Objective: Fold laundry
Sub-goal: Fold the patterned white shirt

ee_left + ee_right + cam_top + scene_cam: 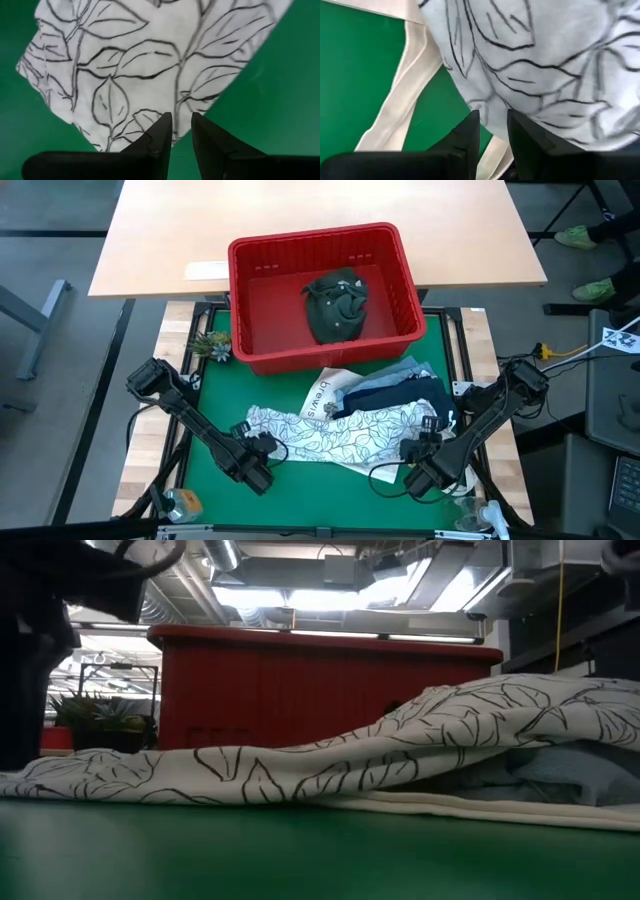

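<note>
Laundry in leaf print (330, 430) lies spread on the green worktop (300, 480), left end effector (262, 452) at 7 o'clock and right end effector (418, 448) at 5 o'clock each hovering over an edge, likely to fold it.

Soft white leaf-print cloth (330, 430) lies crumpled on a smooth matt green mat (300, 490); behind it, a glossy red slotted plastic basket (400, 280), pale wood desk (300, 220) beyond.
</note>
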{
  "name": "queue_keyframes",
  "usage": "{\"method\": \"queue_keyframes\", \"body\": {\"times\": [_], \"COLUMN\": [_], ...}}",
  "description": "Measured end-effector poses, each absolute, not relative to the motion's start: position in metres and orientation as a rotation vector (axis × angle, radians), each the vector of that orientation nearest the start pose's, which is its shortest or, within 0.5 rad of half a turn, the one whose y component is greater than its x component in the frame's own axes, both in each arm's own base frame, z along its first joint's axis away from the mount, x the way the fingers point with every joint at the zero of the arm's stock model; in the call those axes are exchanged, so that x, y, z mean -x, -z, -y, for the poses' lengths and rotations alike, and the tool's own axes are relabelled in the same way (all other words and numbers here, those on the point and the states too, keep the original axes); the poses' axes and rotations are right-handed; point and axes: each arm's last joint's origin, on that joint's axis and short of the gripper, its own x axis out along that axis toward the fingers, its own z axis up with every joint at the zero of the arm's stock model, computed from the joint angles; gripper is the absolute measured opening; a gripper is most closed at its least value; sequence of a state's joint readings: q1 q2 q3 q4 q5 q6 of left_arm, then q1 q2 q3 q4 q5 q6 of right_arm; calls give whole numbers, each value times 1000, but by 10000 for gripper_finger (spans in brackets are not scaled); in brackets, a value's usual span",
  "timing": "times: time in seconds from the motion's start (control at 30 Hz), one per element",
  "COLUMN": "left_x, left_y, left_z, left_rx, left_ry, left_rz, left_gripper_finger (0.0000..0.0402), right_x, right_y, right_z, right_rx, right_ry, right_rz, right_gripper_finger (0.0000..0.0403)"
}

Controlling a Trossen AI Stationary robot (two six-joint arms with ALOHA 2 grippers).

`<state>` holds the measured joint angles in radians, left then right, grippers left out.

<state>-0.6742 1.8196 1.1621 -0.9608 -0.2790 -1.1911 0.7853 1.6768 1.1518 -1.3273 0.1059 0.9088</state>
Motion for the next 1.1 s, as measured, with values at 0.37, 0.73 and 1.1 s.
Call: {"method": "queue_keyframes", "body": {"times": [0.37,0.73,1.1], "left_x": [-229,-203,-210], "left_y": [-220,-231,-220], "left_z": [182,170,146], "left_rx": [309,399,473], "left_ry": [-418,-610,-721], "left_rz": [-1248,-1233,-1332], "left_gripper_finger": [69,71,176], "right_x": [-200,-203,-203], "right_y": [-234,-241,-241], "right_z": [-195,-199,-199], "right_rx": [165,140,136], "right_ry": [174,149,153], "right_rz": [-1618,-1589,-1590], "right_gripper_finger": [99,99,99]}}
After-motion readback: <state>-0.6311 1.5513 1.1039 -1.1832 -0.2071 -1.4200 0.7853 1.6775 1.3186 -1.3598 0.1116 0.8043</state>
